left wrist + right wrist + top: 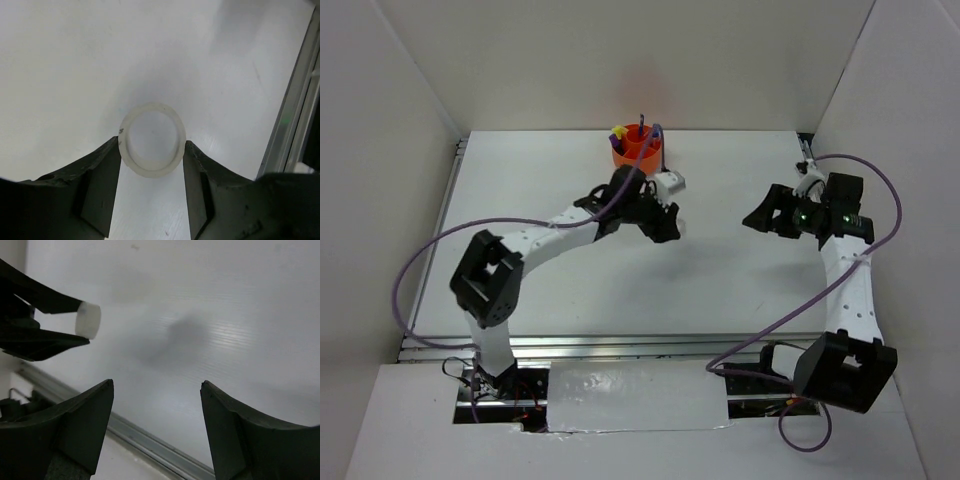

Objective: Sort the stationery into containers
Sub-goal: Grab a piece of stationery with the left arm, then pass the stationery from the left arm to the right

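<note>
The clear tape ring (152, 170) is pinched across its width in my left tool (152, 144) and held above the counter (75, 60), ready for handing over to my right tool. My right tool (156, 410) hangs open and empty, well apart.

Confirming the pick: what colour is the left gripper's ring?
Translucent white tape ring; best in left wrist view.

Plain white flat tabletop (720, 290) fills the middle, evenly lit, shadows soft. Smooth white panel walls box it in: back wall (620, 60), left wall (380, 180), right wall (910, 90). Silver aluminium rail (620, 346) runs along the near edge, with a glossy grey-white sheet (635, 398) just below it.
</note>
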`<state>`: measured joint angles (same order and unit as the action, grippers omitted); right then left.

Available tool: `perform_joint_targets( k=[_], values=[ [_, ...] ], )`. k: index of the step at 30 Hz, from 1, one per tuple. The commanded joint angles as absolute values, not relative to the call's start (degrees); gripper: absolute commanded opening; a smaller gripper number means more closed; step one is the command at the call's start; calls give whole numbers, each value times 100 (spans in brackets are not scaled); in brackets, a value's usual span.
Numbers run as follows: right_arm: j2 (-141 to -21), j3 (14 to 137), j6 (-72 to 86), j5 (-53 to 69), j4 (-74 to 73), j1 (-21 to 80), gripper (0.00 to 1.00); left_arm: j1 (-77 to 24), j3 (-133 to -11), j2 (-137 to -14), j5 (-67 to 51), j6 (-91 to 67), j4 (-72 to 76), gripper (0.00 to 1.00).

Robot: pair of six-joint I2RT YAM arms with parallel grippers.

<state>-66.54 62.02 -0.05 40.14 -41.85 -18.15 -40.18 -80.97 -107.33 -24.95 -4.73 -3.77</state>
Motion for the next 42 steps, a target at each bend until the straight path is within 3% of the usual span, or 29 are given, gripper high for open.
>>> perform_joint_targets(
  k=[1,10,26,38,42],
  values=[
    [-6934,6627,834,4912,-4166,-1249,77,-4034,-7990,-9801,-2681,-441,19,33],
    [-7777,7302,2074,5686,-3112,516,76,-4069,-7383,-8597,-1890,632,-693,32],
    [-8455,7611,1986,5572,-3217,1266,74,-4254,-7400,-8244,-1670,808,-958,29],
    [-8780,7831,2039,6073,-3208,1432,51,-4280,-7400,-8191,-1547,817,-914,31],
    [-8842,7814,2030,6143,-3261,1485,51,-4280,-7374,-8174,-1503,844,-897,31]
  ],
)
